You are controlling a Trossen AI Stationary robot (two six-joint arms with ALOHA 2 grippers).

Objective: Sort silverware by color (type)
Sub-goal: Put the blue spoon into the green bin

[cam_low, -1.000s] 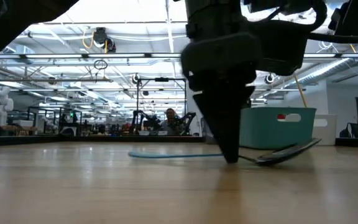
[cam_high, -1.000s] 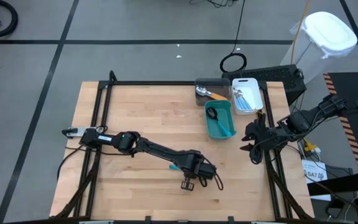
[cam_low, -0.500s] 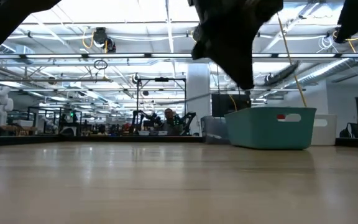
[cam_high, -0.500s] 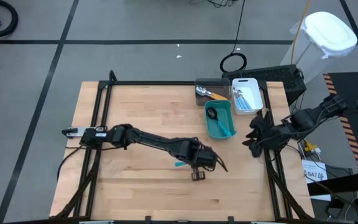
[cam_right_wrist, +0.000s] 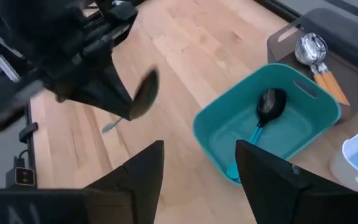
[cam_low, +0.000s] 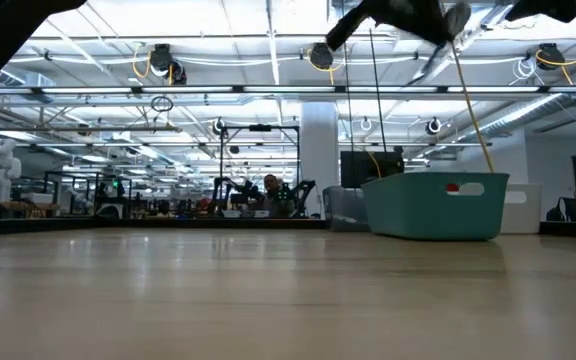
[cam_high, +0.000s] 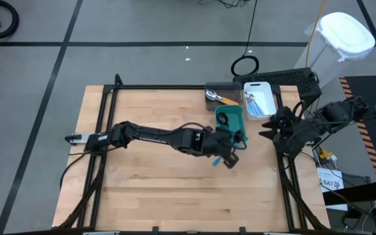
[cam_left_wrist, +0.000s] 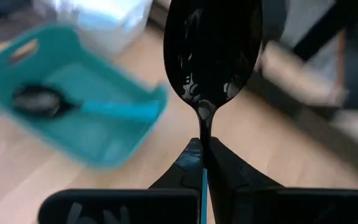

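My left gripper (cam_high: 227,155) hangs above the table beside the near end of the teal bin (cam_high: 230,125), shut on a black spoon (cam_left_wrist: 211,56) with a teal handle. Inside that bin lies another black spoon (cam_right_wrist: 267,104) with a teal handle. Orange-handled silver spoons (cam_high: 219,98) lie in the gray bin (cam_high: 222,89), and light-blue utensils (cam_high: 256,103) lie in the white bin (cam_high: 260,98). My right gripper (cam_right_wrist: 197,180) stands open at the table's right edge, to the right of the teal bin, with nothing between its fingers. My left gripper pinches the spoon between its two fingers (cam_left_wrist: 190,163) at the neck (cam_left_wrist: 204,134), just behind the bowl. The bowl sticks out past the fingertips and the teal handle (cam_left_wrist: 204,193) runs back between them. The spoon is lifted clear of the table.
The three bins stand close together at the table's far right. A black frame (cam_high: 109,117) runs around the wooden tabletop (cam_high: 149,117). In the low view the teal bin (cam_low: 433,205) stands at the far right, with people in the room behind.
My left gripper has risen from the table with the black spoon and gone toward the far right, up to the teal bin, rolling as it went. The spoon, which lay on the table, now hangs clear. My right gripper has risen a little and drawn toward the far edge.
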